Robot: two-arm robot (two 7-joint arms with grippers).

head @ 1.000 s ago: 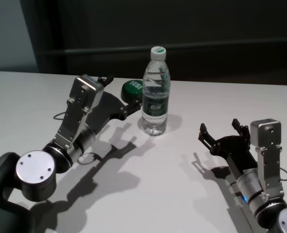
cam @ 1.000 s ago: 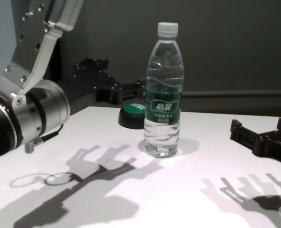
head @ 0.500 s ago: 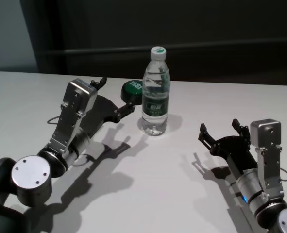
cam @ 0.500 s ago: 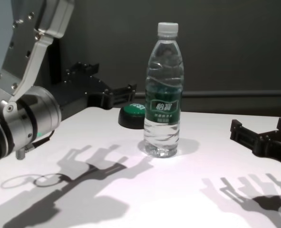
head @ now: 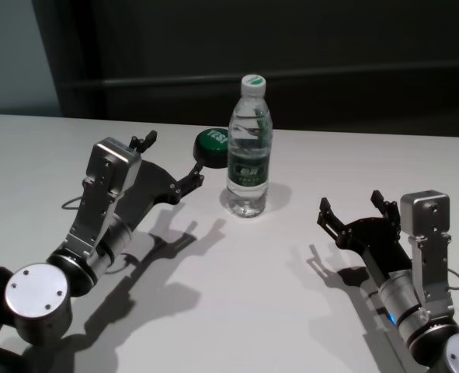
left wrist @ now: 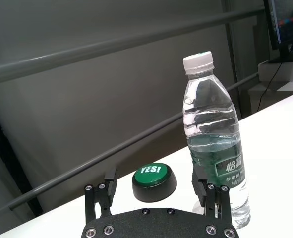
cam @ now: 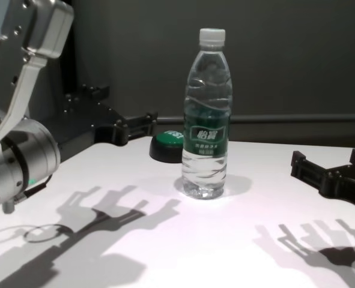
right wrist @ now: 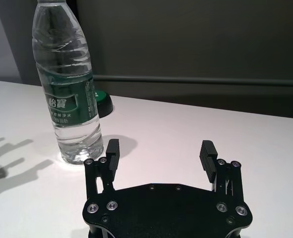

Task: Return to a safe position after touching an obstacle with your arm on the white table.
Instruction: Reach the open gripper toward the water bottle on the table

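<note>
A clear plastic water bottle (head: 249, 148) stands upright on the white tabletop (head: 237, 287). It has a white screw cap and a dark green label, and it looks nearly full.

Your left hand (head: 168, 165) hangs above the tabletop, fingers spread wide, holding nothing. The bottle stands just beyond its fingertips and a little toward your right hand, near but clear of them, with a gap visible in the head view. Straight ahead of the left hand, framed between its fingers in the left wrist view, sits a low black button (left wrist: 154, 180) with a green top marked "YES!". It rests on the tabletop right next to the bottle, on its left.

Your right hand (head: 352, 213) sits low over the tabletop on the other side, also wide open and empty. The bottle is ahead of it and off toward your left hand, well apart.

As for handling, I judge the bottle to be fairly heavy for its size because of the water. It is also tall on a narrow base, so a sideways knock near the cap would likely tip it. The thin walls will probably give under a hard squeeze, and the plastic looks smooth and slippery. If you had to grip it, the labelled middle looks like the steadiest place. For this task you need no grip: from here, leave the bottle standing and keep the open fingers away from both it and the button.
</note>
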